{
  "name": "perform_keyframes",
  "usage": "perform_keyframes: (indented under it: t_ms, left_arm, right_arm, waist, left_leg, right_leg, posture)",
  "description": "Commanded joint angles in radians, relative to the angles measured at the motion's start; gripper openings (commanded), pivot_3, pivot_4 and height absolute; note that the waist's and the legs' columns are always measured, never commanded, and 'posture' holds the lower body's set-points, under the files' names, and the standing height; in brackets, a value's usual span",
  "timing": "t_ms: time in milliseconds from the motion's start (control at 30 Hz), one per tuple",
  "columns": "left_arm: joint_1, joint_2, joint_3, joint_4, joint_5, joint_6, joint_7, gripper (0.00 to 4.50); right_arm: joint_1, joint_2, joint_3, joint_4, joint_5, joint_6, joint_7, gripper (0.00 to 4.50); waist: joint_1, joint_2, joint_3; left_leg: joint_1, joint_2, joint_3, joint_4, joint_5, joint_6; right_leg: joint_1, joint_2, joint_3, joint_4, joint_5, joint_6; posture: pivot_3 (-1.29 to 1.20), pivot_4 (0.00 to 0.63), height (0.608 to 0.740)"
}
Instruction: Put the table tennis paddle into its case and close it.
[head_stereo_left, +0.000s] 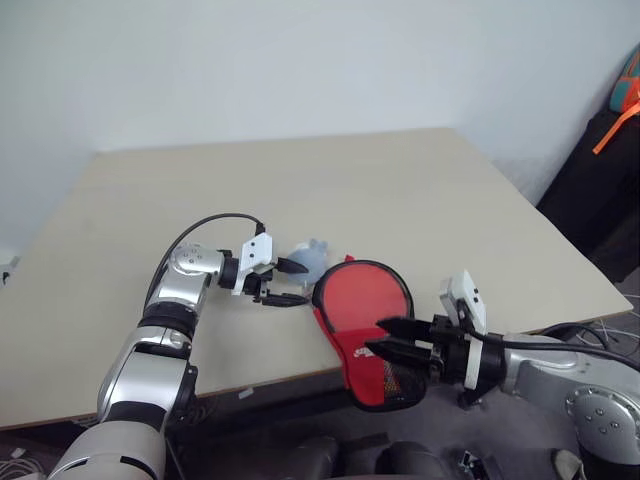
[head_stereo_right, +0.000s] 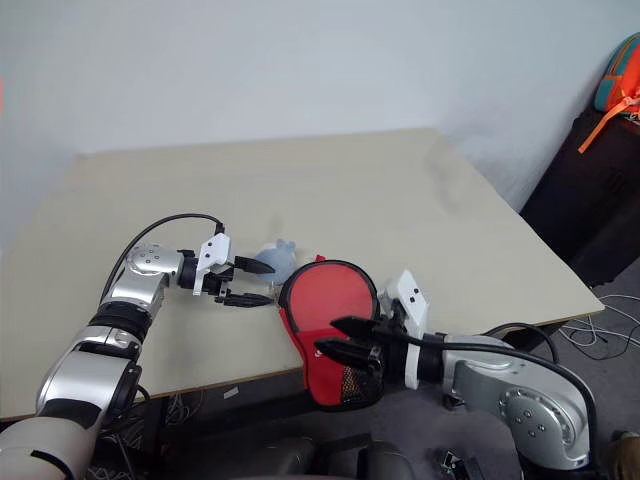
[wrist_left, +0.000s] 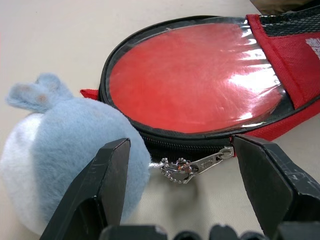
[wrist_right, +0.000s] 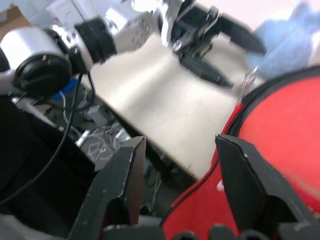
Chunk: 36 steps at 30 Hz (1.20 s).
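Observation:
The case (head_stereo_left: 360, 300) lies at the table's front edge, red face up with black trim, its black mesh handle end hanging past the edge. The zip's teeth are together along the side in the left wrist view. The paddle shows through the clear window. A blue-and-white plush toy on the table is joined by a chain to the zipper pull (wrist_left: 207, 161). My left gripper (head_stereo_left: 300, 282) is open, one finger against the toy and the pull lying between its tips, untouched. My right gripper (head_stereo_left: 375, 337) is open just above the case's handle end, with nothing gripped.
The beige table (head_stereo_left: 300, 190) stretches far behind the case. A dark bag with an orange strap (head_stereo_left: 610, 130) stands off the right side. Cables (wrist_right: 100, 145) hang below the front edge.

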Motion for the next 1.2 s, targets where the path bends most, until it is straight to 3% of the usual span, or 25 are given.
perform_keyframes:
  t_ms: [33, 200, 433, 733, 800, 967, 1200]
  left_arm:
    - [-0.037, 0.018, 0.027, -0.001, 0.001, -0.011, 0.009, 3.49]
    - [-0.090, 0.037, 0.057, 0.054, -0.012, 0.044, 0.015, 3.49]
    - [-0.199, 0.051, 0.124, 0.065, -0.055, 0.268, 0.021, 3.49]
    - [-0.209, -0.024, 0.058, -0.001, 0.016, 0.368, 0.088, 3.49]
    - [-0.201, -0.046, 0.052, 0.010, 0.022, 0.382, 0.103, 3.49]
    - [-0.189, -0.078, 0.063, 0.066, 0.042, 0.382, 0.191, 4.50]
    - [-0.243, -0.049, 0.081, 0.125, 0.059, 0.456, 0.275, 4.50]
  right_arm:
    - [-0.067, 0.063, -0.026, 0.107, -0.059, -0.084, -0.091, 2.46]
    - [-0.160, 0.144, 0.041, 0.293, -0.238, -0.195, -0.204, 2.46]
    - [-0.221, 0.255, 0.146, 0.512, -0.413, -0.346, -0.227, 2.46]
    - [-0.259, 0.341, 0.254, 0.748, -0.566, -0.467, -0.190, 2.46]
    - [-0.264, 0.354, 0.256, 0.768, -0.583, -0.481, -0.184, 2.84]
    - [-0.261, 0.372, 0.260, 0.758, -0.587, -0.462, -0.150, 4.36]
    - [-0.257, 0.379, 0.248, 0.794, -0.618, -0.437, -0.161, 4.46]
  waist:
    - [0.000, 0.000, 0.000]
    - [0.001, 0.000, 0.000]
    - [-0.002, 0.000, 0.000]
    - [-0.004, 0.000, 0.000]
    - [-0.004, 0.000, 0.000]
    - [-0.014, 0.000, 0.000]
    - [-0.014, 0.000, -0.001]
  left_leg:
    - [0.000, 0.000, 0.000, 0.000, 0.000, 0.000]
    - [0.000, 0.000, 0.001, 0.000, 0.002, -0.003]
    - [0.000, 0.000, 0.002, 0.000, 0.002, -0.003]
    - [0.000, -0.001, 0.002, 0.000, 0.002, -0.003]
    - [0.000, -0.001, 0.002, 0.000, 0.003, -0.003]
    - [0.000, -0.001, 0.002, -0.001, 0.003, -0.004]
    - [0.000, -0.001, 0.002, -0.001, 0.003, -0.004]
  right_leg:
    - [0.000, 0.000, 0.000, 0.000, 0.000, 0.000]
    - [-0.001, 0.000, 0.001, 0.001, 0.000, 0.000]
    - [-0.002, 0.000, 0.001, 0.002, 0.000, 0.000]
    - [-0.003, 0.001, 0.002, 0.003, 0.000, 0.000]
    - [-0.003, 0.001, 0.002, 0.003, 0.000, 0.000]
    - [-0.004, 0.001, 0.003, 0.004, 0.000, 0.000]
    - [-0.004, 0.001, 0.003, 0.004, 0.000, 0.000]
  posture:
    - [0.00, 0.000, 0.740]
    - [0.00, 0.000, 0.740]
    - [0.00, 0.000, 0.740]
    - [0.00, 0.000, 0.740]
    - [0.00, 0.000, 0.740]
    - [0.00, 0.000, 0.740]
    - [0.00, 0.000, 0.740]
